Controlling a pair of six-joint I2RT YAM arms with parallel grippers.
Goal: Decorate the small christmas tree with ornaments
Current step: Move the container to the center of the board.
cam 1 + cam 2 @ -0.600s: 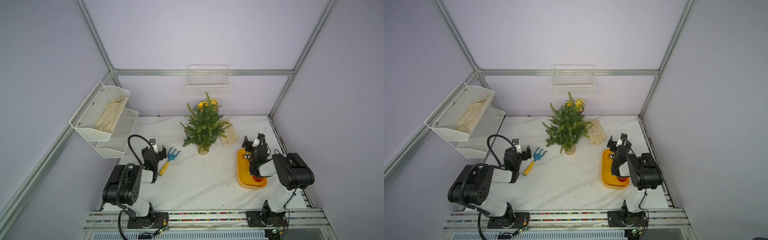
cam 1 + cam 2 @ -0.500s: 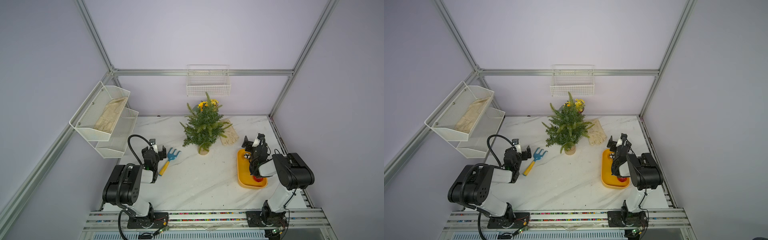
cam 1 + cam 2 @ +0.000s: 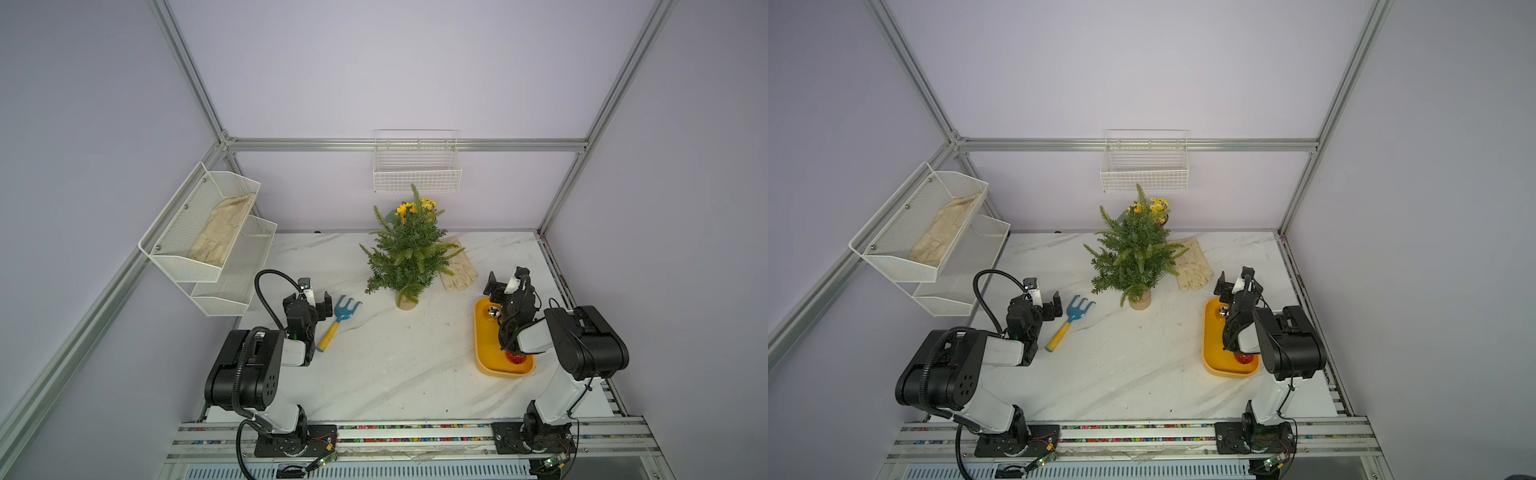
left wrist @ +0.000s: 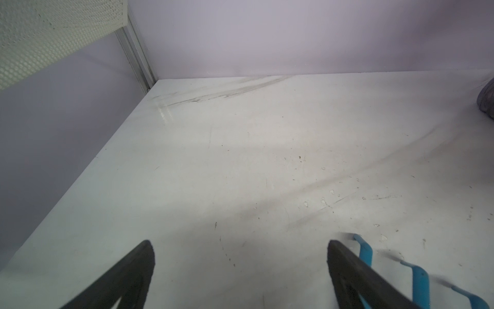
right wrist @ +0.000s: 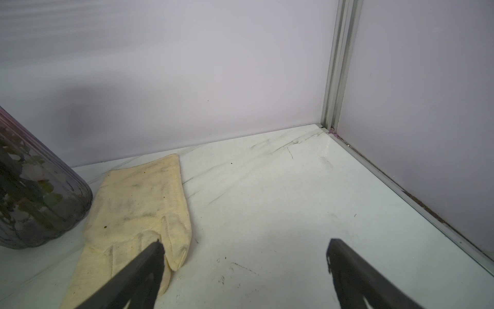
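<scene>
My right jaws are spread wide and empty, poised over the far end of the yellow tray (image 3: 478, 332) on the right of the surface (image 3: 395, 365). My left jaws, equally spread, hang beside the blue rake (image 3: 341, 316) on the left. In the tray lie a silver ornament (image 3: 493, 311) and, nearer, a red ornament (image 3: 515, 357) half hidden by my arm. The small christmas tree (image 3: 409, 253) stands centre-far, showing no baubles. I judge the first pick is pending: descend, close on a bauble, and carry it to a branch.

A rake (image 3: 338, 322) lies left of the small christmas tree (image 3: 409, 257). A glove (image 3: 459, 272) and a tray (image 3: 484, 345) lie right of it, a flowering plant (image 3: 415, 206) behind.
</scene>
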